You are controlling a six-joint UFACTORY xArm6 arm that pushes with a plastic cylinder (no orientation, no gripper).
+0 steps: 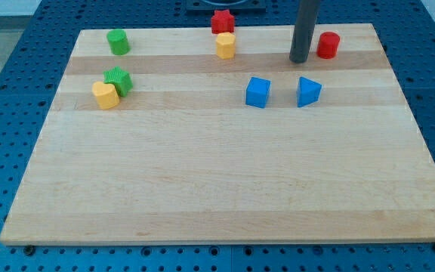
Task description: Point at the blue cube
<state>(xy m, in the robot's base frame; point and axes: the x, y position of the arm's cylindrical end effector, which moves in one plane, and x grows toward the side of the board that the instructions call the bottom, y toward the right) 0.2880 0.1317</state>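
My tip [299,60] rests at the far side of the wooden board [225,189], just left of the red cylinder [328,45]. Nearer, the blue cube [257,92] sits left of the blue wedge-shaped block [308,91]. Far centre: red star-shaped block [222,21], yellow block [226,45]. Far left: green cylinder [118,41], green star-shaped block [118,80] touching another yellow block [106,95].

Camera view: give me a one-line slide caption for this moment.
My tip rests beside the red cylinder, above the blue cube and blue triangular block.
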